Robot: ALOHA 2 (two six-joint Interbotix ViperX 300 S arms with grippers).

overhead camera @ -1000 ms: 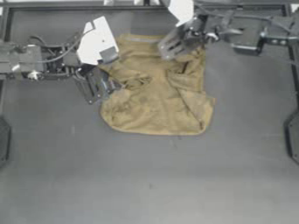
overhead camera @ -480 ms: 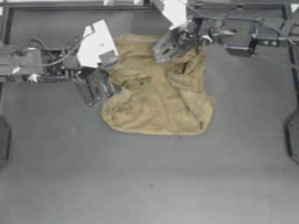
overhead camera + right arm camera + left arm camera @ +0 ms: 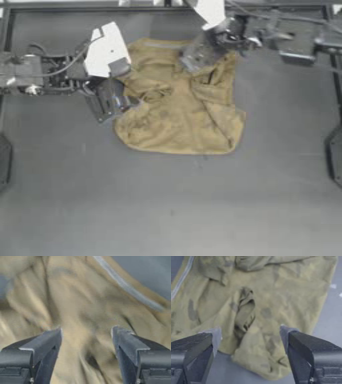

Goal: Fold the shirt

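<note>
The tan shirt lies crumpled on the dark table at the upper middle, its pale collar band toward the far edge. My left gripper hovers at the shirt's left edge, open, with a bunched fold ahead of its jaws and nothing held. My right gripper is over the shirt's upper right part near the collar, open, above wrinkled cloth.
Bare dark table spreads in front of the shirt. A table rail runs along the far edge. Dark fixtures sit at the right and left borders.
The right gripper has stayed about where it was over the shirt's top near the collar. The left gripper has hardly moved. The shirt's outline is the same.
</note>
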